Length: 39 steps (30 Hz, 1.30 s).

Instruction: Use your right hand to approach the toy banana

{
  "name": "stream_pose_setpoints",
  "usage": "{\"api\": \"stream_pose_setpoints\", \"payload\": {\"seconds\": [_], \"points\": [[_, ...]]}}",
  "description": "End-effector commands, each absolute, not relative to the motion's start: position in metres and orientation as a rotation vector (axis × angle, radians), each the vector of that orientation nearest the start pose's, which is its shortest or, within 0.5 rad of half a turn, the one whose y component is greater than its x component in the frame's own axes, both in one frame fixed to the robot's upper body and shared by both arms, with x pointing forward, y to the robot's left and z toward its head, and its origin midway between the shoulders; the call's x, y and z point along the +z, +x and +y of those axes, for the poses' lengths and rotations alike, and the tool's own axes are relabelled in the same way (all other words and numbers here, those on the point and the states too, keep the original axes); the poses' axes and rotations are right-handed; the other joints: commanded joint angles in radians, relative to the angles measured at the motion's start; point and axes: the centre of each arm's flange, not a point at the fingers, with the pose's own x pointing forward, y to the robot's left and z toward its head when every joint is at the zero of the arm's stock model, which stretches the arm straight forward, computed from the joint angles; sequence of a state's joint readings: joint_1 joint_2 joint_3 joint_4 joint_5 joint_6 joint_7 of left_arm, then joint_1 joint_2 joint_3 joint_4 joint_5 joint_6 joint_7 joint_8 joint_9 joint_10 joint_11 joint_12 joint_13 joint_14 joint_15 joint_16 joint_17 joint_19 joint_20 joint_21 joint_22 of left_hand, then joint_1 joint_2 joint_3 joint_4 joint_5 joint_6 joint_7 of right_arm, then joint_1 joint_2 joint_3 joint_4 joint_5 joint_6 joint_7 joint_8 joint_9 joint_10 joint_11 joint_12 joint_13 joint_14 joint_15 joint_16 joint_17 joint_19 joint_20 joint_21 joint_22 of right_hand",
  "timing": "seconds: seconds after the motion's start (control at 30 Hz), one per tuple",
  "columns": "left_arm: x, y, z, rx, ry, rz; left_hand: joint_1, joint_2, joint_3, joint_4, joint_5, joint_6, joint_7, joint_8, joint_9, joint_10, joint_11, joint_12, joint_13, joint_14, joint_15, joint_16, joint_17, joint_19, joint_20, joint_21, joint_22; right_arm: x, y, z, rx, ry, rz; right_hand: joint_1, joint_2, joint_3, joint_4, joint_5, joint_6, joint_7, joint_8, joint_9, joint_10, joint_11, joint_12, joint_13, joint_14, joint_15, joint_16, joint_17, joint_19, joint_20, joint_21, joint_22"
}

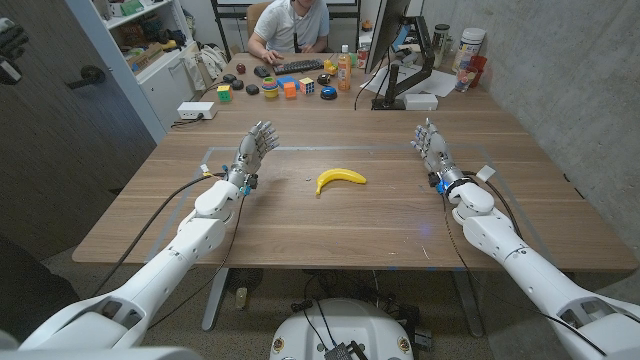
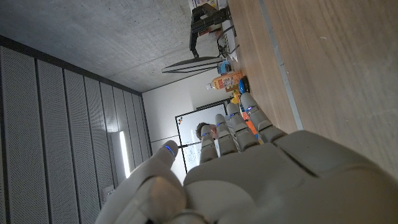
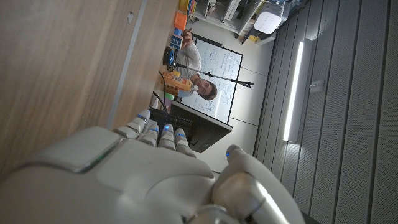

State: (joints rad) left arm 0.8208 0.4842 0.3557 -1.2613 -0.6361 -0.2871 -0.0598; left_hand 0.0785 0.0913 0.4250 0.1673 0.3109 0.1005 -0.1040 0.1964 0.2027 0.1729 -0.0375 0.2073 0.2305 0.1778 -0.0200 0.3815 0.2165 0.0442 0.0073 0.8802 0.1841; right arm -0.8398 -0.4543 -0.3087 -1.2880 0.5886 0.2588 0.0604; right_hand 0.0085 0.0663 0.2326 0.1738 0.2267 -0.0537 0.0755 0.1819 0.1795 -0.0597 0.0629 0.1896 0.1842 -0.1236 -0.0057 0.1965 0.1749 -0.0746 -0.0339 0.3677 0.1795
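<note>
Lying mid-tabletop point(image 1: 400, 215), the toy banana point(image 1: 340, 179) sits between both hands, well apart from each. Right hand point(image 1: 432, 147) holds nothing, fingers extended. Approach judged not begun; next move requires reaching inward toward it.

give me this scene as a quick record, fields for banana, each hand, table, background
banana: yellow toy banana lying on the table between the two hands, untouched
right hand: open, fingers apart, holding nothing, well apart from the banana
left hand: open, holding nothing, on the banana's other side
table: wooden, taped outline around the banana's area
background: person seated at the far end, small toys, monitor
task state: approach not yet made
</note>
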Motion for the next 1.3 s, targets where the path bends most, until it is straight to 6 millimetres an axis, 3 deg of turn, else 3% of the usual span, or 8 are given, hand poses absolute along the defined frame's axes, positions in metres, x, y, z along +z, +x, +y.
{"api": "stream_pose_setpoints", "payload": {"seconds": [0.03, 0.1, 0.17, 0.2, 0.3, 0.53, 1.1, 1.3], "points": [[-0.026, 0.664, 0.290, -0.223, -0.043, -0.582, 0.001, 0.019, 0.007, 0.000, 0.004, 0.002, -0.007, 0.005, 0.002, 0.008, -0.001, 0.005, 0.004, 0.008, 0.002, 0.005, 0.004, 0.007, 0.001, 0.010, 0.004, -0.024, 0.656, -0.285, 0.198, 0.026, -0.590, 0.001, 0.062, 0.008, -0.002, 0.007, 0.000, 0.007, 0.006, 0.005, 0.001, 0.009, 0.004, 0.003, -0.008, 0.004, 0.004, 0.003, -0.004, -0.037, 0.004, 0.003], [-0.027, 0.664, 0.290, -0.223, -0.043, -0.581, 0.001, 0.019, 0.007, 0.000, 0.004, 0.002, -0.007, 0.005, 0.002, 0.008, -0.001, 0.005, 0.004, 0.008, 0.002, 0.005, 0.004, 0.007, 0.001, 0.010, 0.004, -0.024, 0.654, -0.284, 0.198, 0.013, -0.593, 0.006, 0.058, 0.004, -0.006, 0.008, 0.001, -0.007, 0.007, 0.005, 0.000, 0.010, 0.003, 0.003, -0.007, 0.011, 0.003, 0.003, -0.002, 0.009, -0.001, 0.003], [-0.027, 0.664, 0.290, -0.222, -0.045, -0.579, 0.001, 0.019, 0.007, 0.000, 0.004, 0.002, -0.007, 0.005, 0.002, 0.008, -0.001, 0.005, 0.004, 0.008, 0.002, 0.005, 0.004, 0.007, 0.001, 0.010, 0.004, -0.023, 0.651, -0.282, 0.191, -0.014, -0.597, 0.015, 0.046, -0.003, -0.014, 0.011, 0.003, -0.043, 0.009, 0.006, 0.001, 0.009, 0.005, 0.003, 0.008, 0.044, 0.005, 0.002, 0.009, 0.101, -0.008, 0.004], [-0.028, 0.664, 0.290, -0.223, -0.046, -0.578, 0.001, 0.019, 0.007, 0.000, 0.004, 0.002, -0.007, 0.005, 0.002, 0.008, -0.001, 0.005, 0.004, 0.008, 0.002, 0.005, 0.004, 0.007, 0.001, 0.010, 0.004, -0.022, 0.650, -0.281, 0.188, -0.032, -0.600, 0.019, 0.043, -0.005, -0.018, 0.012, 0.014, -0.063, 0.012, 0.007, 0.006, 0.011, 0.007, 0.003, 0.021, 0.057, 0.007, 0.002, 0.021, 0.134, -0.008, 0.005], [-0.028, 0.664, 0.290, -0.222, -0.045, -0.577, 0.001, 0.019, 0.007, 0.000, 0.004, 0.002, -0.007, 0.005, 0.002, 0.008, -0.001, 0.005, 0.004, 0.008, 0.002, 0.005, 0.004, 0.007, 0.001, 0.010, 0.004, -0.020, 0.643, -0.275, 0.155, -0.101, -0.615, 0.034, 0.037, -0.005, -0.029, 0.015, 0.029, -0.083, 0.016, 0.007, 0.024, 0.012, 0.014, 0.004, 0.046, 0.067, 0.011, 0.001, 0.042, 0.161, -0.007, 0.005], [-0.030, 0.666, 0.289, -0.226, -0.047, -0.572, 0.001, 0.019, 0.007, 0.000, 0.004, 0.002, -0.007, 0.005, 0.002, 0.008, -0.001, 0.005, 0.004, 0.008, 0.002, 0.005, 0.004, 0.007, 0.001, 0.010, 0.004, -0.019, 0.629, -0.252, 0.080, -0.249, -0.657, 0.084, 0.015, 0.002, -0.068, 0.021, 0.049, -0.085, 0.020, 0.008, 0.062, 0.012, 0.026, 0.006, 0.103, 0.100, 0.015, 0.001, 0.097, 0.214, -0.001, 0.006], [-0.028, 0.670, 0.287, -0.228, -0.042, -0.562, 0.001, 0.019, 0.007, 0.000, 0.004, 0.002, -0.007, 0.005, 0.002, 0.008, -0.001, 0.005, 0.004, 0.008, 0.002, 0.005, 0.004, 0.007, 0.001, 0.010, 0.004, -0.025, 0.631, -0.183, 0.106, -0.397, -0.704, 0.105, -0.048, -0.022, -0.099, 0.020, 0.055, -0.086, 0.020, 0.008, 0.067, 0.013, 0.026, 0.007, 0.108, 0.101, 0.006, 0.003, 0.108, 0.210, -0.010, 0.005], [-0.028, 0.672, 0.288, -0.227, -0.043, -0.557, 0.001, 0.019, 0.007, 0.000, 0.004, 0.002, -0.007, 0.005, 0.002, 0.008, -0.001, 0.005, 0.004, 0.008, 0.002, 0.005, 0.004, 0.007, 0.001, 0.010, 0.004, -0.026, 0.632, -0.159, 0.107, -0.479, -0.724, 0.117, -0.066, -0.028, -0.112, 0.022, 0.055, -0.087, 0.020, 0.009, 0.067, 0.010, 0.026, 0.007, 0.109, 0.100, 0.003, 0.003, 0.118, 0.220, -0.012, 0.004]]}}
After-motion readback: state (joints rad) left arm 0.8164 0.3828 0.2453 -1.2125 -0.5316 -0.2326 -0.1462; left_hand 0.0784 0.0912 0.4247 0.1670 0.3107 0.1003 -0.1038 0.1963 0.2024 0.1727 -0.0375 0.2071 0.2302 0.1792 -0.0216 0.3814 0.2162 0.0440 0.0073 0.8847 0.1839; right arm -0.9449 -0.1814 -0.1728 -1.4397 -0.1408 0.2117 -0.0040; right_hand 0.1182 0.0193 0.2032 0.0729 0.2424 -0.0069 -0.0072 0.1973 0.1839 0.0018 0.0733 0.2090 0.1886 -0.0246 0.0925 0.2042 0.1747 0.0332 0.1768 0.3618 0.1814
